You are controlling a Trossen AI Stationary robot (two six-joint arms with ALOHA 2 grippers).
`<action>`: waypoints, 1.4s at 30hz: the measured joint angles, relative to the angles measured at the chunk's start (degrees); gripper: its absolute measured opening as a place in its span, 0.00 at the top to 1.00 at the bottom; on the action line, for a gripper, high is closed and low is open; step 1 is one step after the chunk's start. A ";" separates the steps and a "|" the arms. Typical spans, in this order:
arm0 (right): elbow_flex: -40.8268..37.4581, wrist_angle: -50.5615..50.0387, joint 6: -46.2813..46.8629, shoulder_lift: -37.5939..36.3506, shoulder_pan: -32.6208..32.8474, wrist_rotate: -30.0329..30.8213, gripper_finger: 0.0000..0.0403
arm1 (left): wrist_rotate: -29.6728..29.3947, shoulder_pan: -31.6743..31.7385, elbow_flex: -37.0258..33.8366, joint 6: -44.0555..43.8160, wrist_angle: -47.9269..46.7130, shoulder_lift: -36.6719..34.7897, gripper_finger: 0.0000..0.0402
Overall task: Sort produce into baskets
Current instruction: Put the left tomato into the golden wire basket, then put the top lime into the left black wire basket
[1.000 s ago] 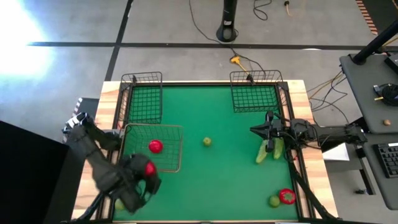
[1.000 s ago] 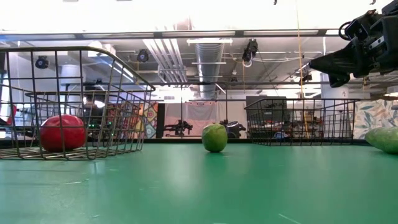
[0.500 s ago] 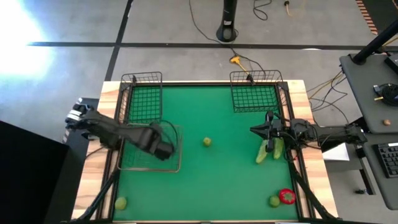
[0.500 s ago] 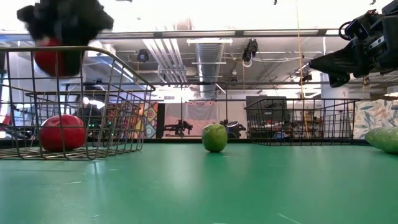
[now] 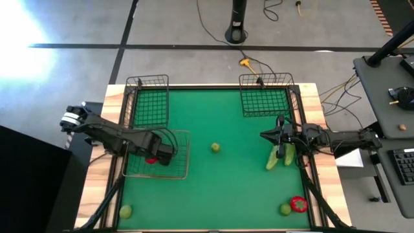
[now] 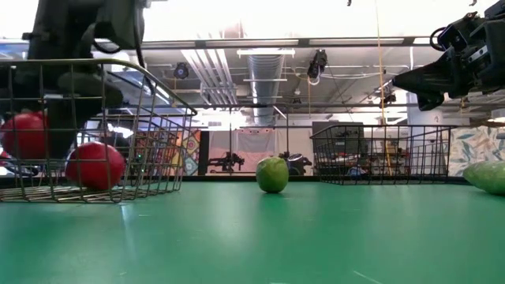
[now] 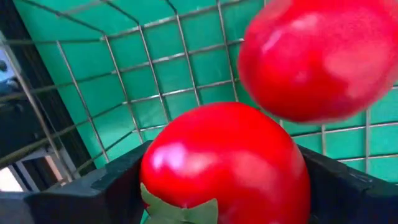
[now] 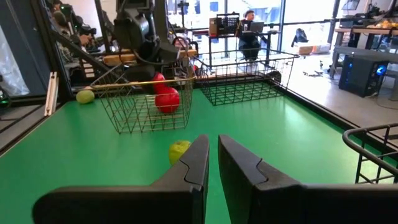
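Observation:
My left gripper (image 5: pixel 156 154) reaches down into the wide grey-wire basket (image 5: pixel 181 169), shut on a red tomato (image 7: pixel 224 165). A second red tomato (image 6: pixel 95 166) lies on the basket's floor beside it and shows blurred in the left wrist view (image 7: pixel 317 56). My right gripper (image 5: pixel 279 137) is shut and level at the table's right edge, above two green cucumbers (image 5: pixel 278 157). A yellow-green round piece (image 5: pixel 215 147) rests mid-table. Two dark baskets (image 5: pixel 147 102) (image 5: pixel 266 98) stand at the far edge. My left gripper pinches the red tomato between its two fingers (image 7: pixel 109 186), one on each of its sides (image 7: pixel 155 168). The fingers come from above, pointing down. The tomato's green top (image 7: pixel 180 208) faces up toward the wrist. In the low view the tomato (image 6: pixel 24 136) hangs above the basket's floor.
A third red tomato (image 5: pixel 298 204) and a yellow-green piece (image 5: pixel 285 209) lie at the near right corner; another yellow-green piece (image 5: pixel 125 211) lies at the near left. Bare green mat stretches between the baskets and the near edge.
My left gripper has carried the red tomato from the near left corner toward the far edge, over the grey basket's rim, then down inside it. The tomato lying in the basket has shifted a little sideways.

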 joint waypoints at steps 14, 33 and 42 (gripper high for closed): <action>0.00 0.00 -0.01 0.00 0.00 0.00 0.93 | -0.43 -1.63 -1.64 -1.74 0.89 0.65 0.22; 0.02 0.00 -0.01 -0.01 -0.02 0.00 0.93 | -1.93 -1.54 -5.21 -9.31 -0.70 0.71 0.15; 0.02 0.00 -0.01 0.00 0.00 0.00 0.93 | -4.51 -1.55 4.03 -5.53 -8.75 0.71 0.10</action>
